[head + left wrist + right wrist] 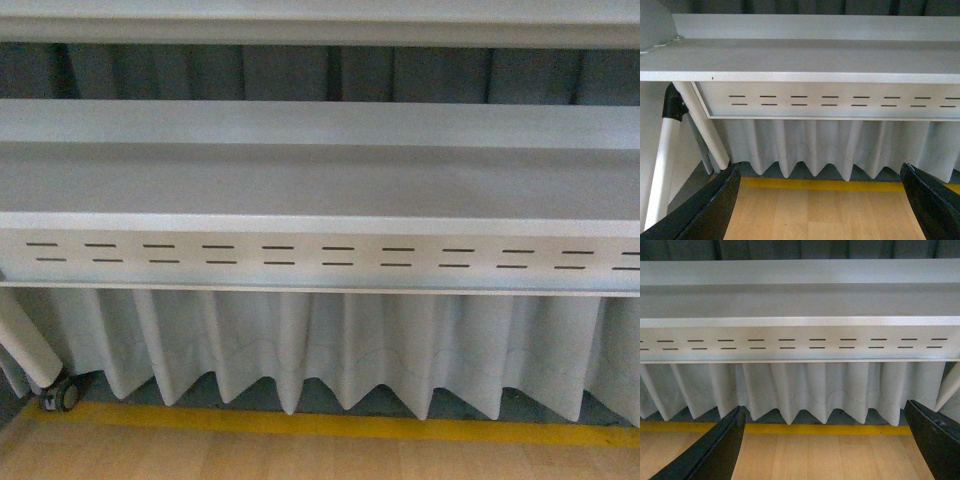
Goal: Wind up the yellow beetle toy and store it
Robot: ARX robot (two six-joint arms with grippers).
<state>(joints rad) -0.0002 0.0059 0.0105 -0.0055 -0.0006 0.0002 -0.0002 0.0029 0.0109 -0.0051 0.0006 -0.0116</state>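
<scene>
No yellow beetle toy is seen in any of the three views; its whereabouts cannot be established from this position.

The front view is filled by a white worktop (320, 180) seen edge-on, with a slotted panel (320, 257) beneath its front edge, a pleated grey curtain (330, 350) hanging behind, and a yellow floor line (330, 425) across pale wood flooring (300, 455). A castor wheel (66, 395) is noted at a white leg on the left. Neither arm is seen in this view.

The left gripper (822, 200) is recorded with jaws spread wide and nothing between them, held low, facing the slotted panel. The right gripper (825, 440) is likewise spread wide and unloaded, at a similar height.

Risks, as judged: both cameras sit slightly above the worktop surface, and the part of it in view is empty. If the arms are raised forward without clearance, the worktop edge could be struck. A grasp attempted before the toy is sighted would be blind.

No brand, label or legible writing is found in any view.
</scene>
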